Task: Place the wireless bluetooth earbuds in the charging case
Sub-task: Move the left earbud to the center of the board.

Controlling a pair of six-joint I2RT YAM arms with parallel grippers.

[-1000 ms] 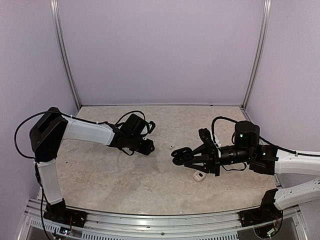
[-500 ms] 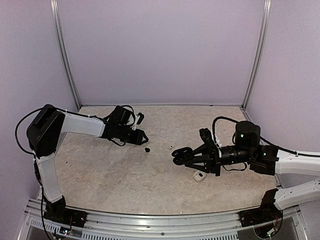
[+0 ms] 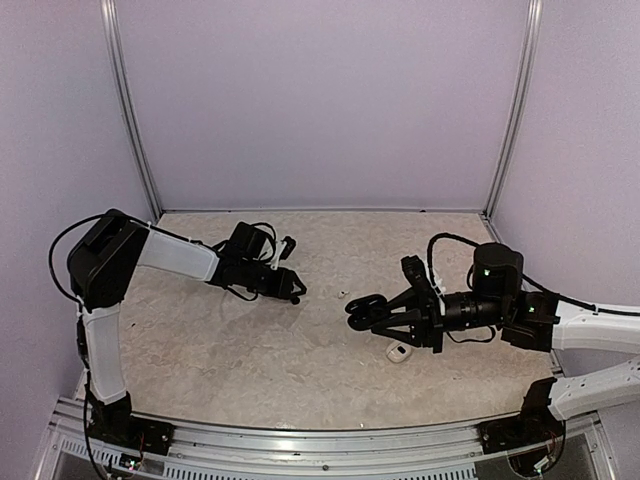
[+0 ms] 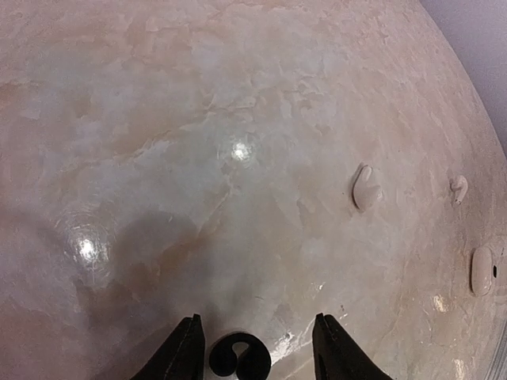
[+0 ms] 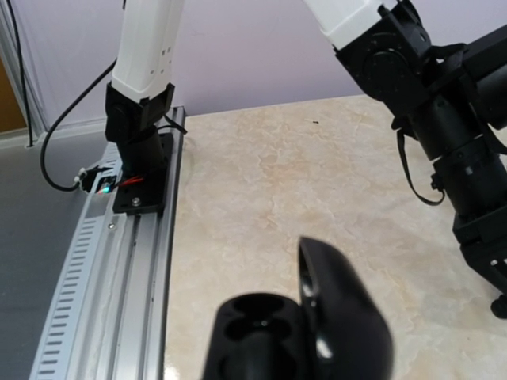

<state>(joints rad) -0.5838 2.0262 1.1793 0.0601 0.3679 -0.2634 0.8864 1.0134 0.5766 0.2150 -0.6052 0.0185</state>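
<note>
A tiny black earbud [image 4: 238,359] lies on the marble table, between the tips of my open left gripper [image 4: 259,352] and nearer its left finger; neither finger touches it. From above, the left gripper [image 3: 290,291] hangs low over that spot and the bud still shows at its fingertips. My right gripper [image 3: 380,315] is shut on the black charging case [image 3: 358,306], held above the table centre. The case [image 5: 273,336] has its lid raised, and its two wells look empty. I see no second black bud.
Small whitish pieces lie on the table ahead of the left gripper: two bud-like shapes [image 4: 365,188] [image 4: 459,187] and an oval pod [image 4: 481,271]. A white piece [image 3: 398,351] lies under the right gripper. The metal rail [image 5: 119,261] edges the table.
The left gripper pulled back to the rear left, baring a black bud on the table, then came forward and down around it. The right arm with the case has barely moved.
</note>
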